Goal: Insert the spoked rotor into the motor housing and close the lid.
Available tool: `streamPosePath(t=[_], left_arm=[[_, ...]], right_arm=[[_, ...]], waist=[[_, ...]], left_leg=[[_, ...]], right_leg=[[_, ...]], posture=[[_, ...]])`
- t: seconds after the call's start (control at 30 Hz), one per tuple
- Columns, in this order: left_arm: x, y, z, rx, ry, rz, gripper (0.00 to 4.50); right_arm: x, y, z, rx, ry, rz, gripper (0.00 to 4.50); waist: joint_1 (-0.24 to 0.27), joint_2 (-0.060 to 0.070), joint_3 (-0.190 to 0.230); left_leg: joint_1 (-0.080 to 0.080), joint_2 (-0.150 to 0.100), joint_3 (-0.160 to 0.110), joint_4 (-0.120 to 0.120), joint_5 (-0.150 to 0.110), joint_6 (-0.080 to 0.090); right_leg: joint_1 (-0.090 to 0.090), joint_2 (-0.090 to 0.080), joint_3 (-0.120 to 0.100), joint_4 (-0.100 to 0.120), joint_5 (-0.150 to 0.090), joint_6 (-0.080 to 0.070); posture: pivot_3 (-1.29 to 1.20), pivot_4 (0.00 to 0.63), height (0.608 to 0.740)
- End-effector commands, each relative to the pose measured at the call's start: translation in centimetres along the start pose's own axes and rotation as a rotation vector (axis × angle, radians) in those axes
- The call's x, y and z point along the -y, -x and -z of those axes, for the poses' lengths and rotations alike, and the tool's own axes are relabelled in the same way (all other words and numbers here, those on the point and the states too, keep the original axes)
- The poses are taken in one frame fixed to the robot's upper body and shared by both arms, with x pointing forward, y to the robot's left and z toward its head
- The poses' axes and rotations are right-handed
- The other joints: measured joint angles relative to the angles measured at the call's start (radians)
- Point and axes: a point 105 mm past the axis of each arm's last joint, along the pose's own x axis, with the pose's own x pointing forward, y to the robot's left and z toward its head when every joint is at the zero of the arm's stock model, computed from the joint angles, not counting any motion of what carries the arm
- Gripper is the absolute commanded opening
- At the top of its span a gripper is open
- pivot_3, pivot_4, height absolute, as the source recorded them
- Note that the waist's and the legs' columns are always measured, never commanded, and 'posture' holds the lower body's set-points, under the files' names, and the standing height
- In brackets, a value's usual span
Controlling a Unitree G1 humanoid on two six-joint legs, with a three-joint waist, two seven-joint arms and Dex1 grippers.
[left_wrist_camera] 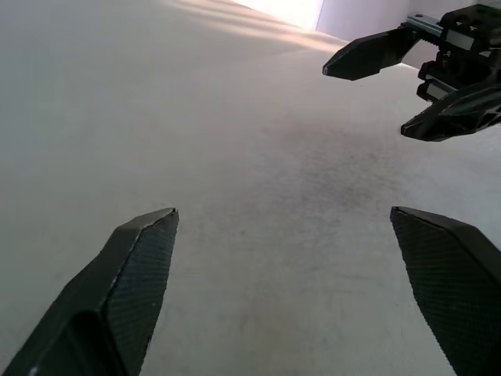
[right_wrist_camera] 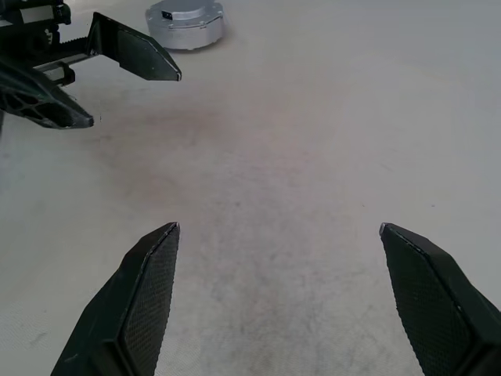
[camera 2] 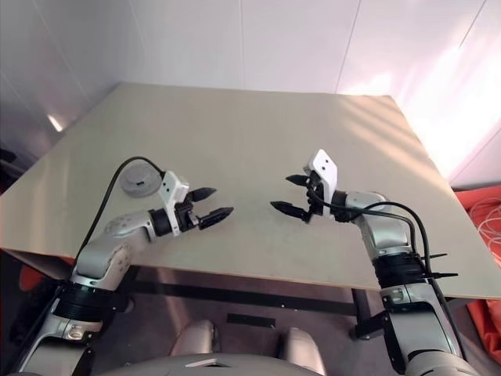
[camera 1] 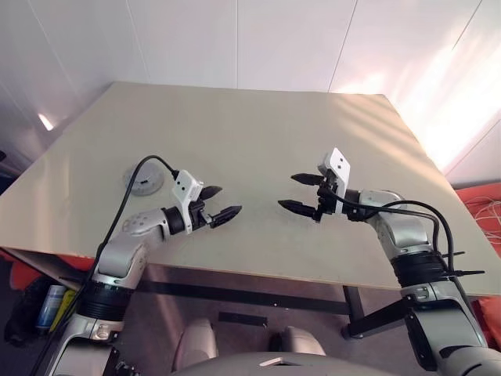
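Observation:
A round silver-grey drum, the motor housing (camera 1: 143, 180), sits on the beige table (camera 1: 258, 133) near its left edge, just behind my left arm. A pale silver lid (right_wrist_camera: 185, 11) seems to cover its top. The spoked rotor is hidden. Over the table's front middle my left gripper (camera 1: 227, 200) is open with nothing between its fingers. Facing it from the right, my right gripper (camera 1: 287, 191) is open and empty too. Bare tabletop lies between the two. In the right wrist view the housing stands beyond the left gripper (right_wrist_camera: 135, 99). The left wrist view looks across at the right gripper (left_wrist_camera: 364, 102).
The table's front edge (camera 1: 235, 274) runs just under both forearms. A black cable (camera 1: 129, 192) from my left arm arcs past the housing. Red objects and white cables (camera 1: 481, 207) lie on the floor to the right of the table.

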Motion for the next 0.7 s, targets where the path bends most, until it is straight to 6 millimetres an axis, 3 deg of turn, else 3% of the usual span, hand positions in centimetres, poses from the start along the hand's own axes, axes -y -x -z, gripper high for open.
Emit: streamPosePath(t=[0.03, 0.7], left_arm=[[-0.26, 0.08, -1.34, 0.040, -0.007, -0.026, 4.47], [0.09, -0.08, -0.63, 0.006, -0.035, -0.032, 4.47]], right_arm=[[0.77, -0.12, -1.45, 0.031, 0.068, 0.036, 4.50], [0.89, -0.08, -1.43, 0.054, 0.095, 0.063, 4.50]], waist=[[0.000, 0.000, 0.000], [0.000, 0.000, 0.000]], left_leg=[[0.000, 0.000, 0.000, 0.000, 0.000, 0.000], [0.000, 0.000, 0.000, 0.000, 0.000, 0.000]], right_leg=[[0.000, 0.000, 0.000, 0.000, 0.000, 0.000], [0.000, 0.000, 0.000, 0.000, 0.000, 0.000]], posture=[[0.00, 0.000, 0.740], [0.00, 0.000, 0.740]])
